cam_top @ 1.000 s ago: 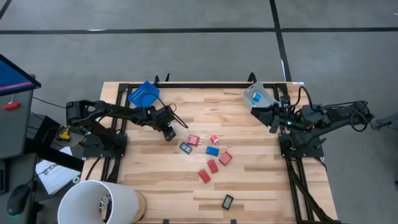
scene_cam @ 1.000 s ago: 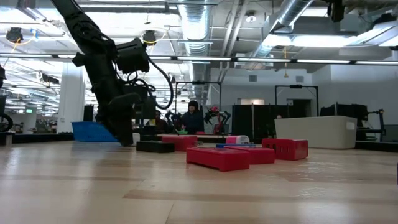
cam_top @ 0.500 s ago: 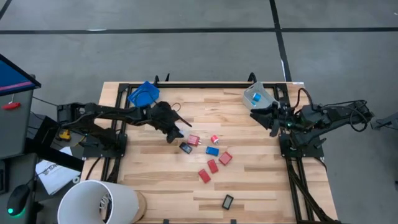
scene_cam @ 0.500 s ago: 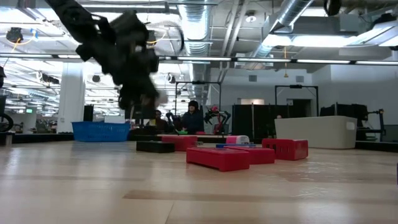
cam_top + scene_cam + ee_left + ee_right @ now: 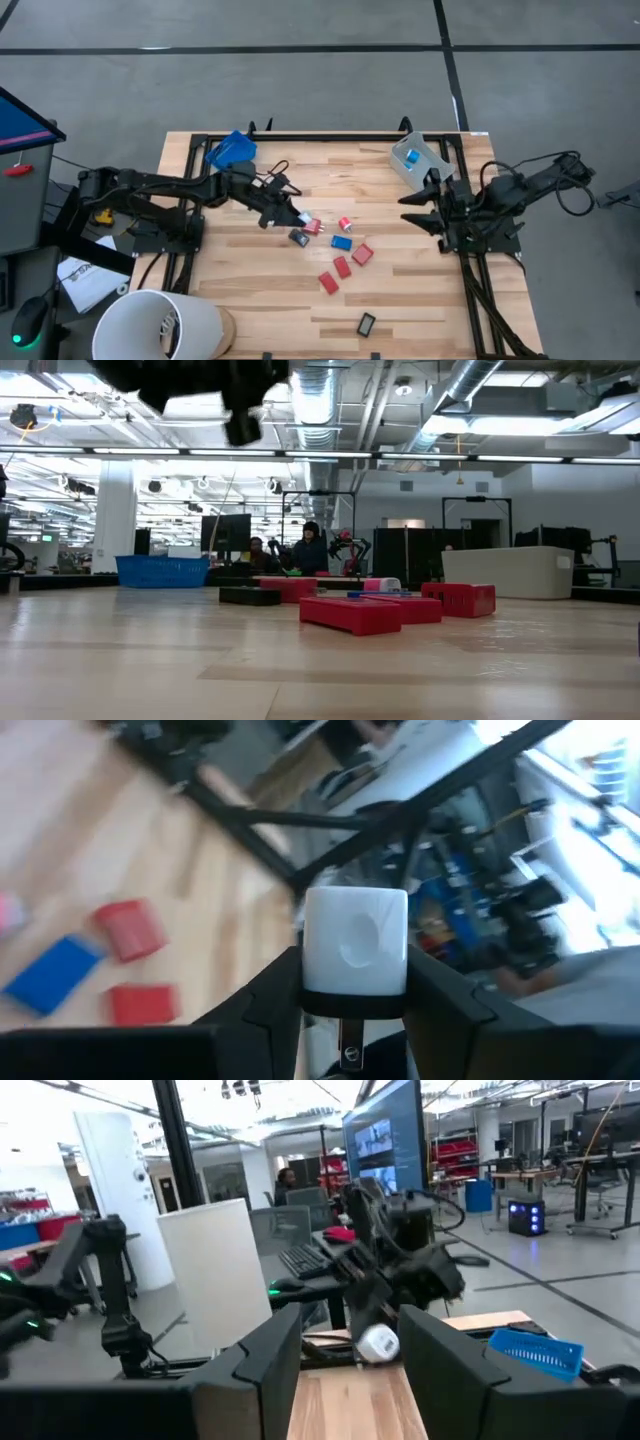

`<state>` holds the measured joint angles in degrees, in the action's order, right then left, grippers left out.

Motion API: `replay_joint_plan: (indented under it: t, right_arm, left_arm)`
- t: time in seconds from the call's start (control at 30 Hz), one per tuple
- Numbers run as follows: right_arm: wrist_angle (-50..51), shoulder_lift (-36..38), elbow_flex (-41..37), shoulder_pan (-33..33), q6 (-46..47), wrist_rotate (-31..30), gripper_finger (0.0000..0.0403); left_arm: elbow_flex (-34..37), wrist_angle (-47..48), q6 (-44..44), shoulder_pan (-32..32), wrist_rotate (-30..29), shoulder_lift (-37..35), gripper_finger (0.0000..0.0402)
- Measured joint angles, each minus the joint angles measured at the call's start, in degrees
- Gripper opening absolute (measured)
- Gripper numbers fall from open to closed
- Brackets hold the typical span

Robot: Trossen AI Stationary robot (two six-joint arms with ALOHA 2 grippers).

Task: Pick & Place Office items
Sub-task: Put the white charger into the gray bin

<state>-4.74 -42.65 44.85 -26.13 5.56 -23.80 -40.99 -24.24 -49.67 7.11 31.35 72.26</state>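
My left gripper (image 5: 293, 214) (image 5: 355, 975) hangs above the table's middle, shut on a small white cube (image 5: 355, 938) with a dark base. In the low view it shows as a dark shape (image 5: 243, 422) high over the table. Below it the office items lie flat on the wood: four red blocks (image 5: 343, 267), a blue block (image 5: 341, 242), a black piece with a blue face (image 5: 299, 237), a small red-and-white piece (image 5: 313, 226) and a black rectangle (image 5: 366, 323). My right gripper (image 5: 414, 210) (image 5: 350, 1320) is open at the right side, pointing toward the table's left. My left gripper pinches the white cube between its two fingers at the dark base (image 5: 352, 1003), one finger (image 5: 272, 995) on each side. The fingers point toward the table's right. The cube is lifted clear, white face outward, with a metal prong (image 5: 348, 1042) back between the fingers.
A blue tray (image 5: 230, 151) sits at the far left corner and a clear grey bin (image 5: 417, 157) at the far right. A white bucket (image 5: 160, 325) stands off the near left corner. People sit in the room beyond (image 5: 310, 548). Bare wood lies along the near edge.
My left gripper has risen from the table top, climbing to the top of the low view, and moved toward the table's right, carrying the white cube clear. My right arm has swung from beside the grey bin toward the near edge.
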Motion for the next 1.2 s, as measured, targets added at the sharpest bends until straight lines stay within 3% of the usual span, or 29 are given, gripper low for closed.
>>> replay_joint_plan:
  t: [0.3,0.53,0.63,0.9,1.2]
  right_arm:
    - [3.89,-5.76,6.11,1.32,-1.09,2.98,0.0171]
    - [6.92,-10.66,11.94,2.16,-3.55,2.98,0.0247]
    - [8.65,-12.29,14.68,2.1,-4.19,3.9,0.0271]
    - [15.26,-18.51,22.46,2.1,-4.09,16.58,0.0282]
    - [18.65,-22.47,28.04,2.37,-4.5,19.52,0.0282]
  left_arm:
    - [-17.28,0.29,-0.76,-5.89,-0.05,8.58,0.0128]
    - [-29.48,0.86,-0.48,-8.79,2.5,17.4,0.0128]
    - [-32.71,0.81,-0.64,-9.49,3.22,19.55,0.0128]
    - [-38.14,0.86,-3.55,-10.09,9.5,23.89,0.0128]
    - [-39.37,-0.72,-7.18,-9.94,13.61,24.86,0.0128]
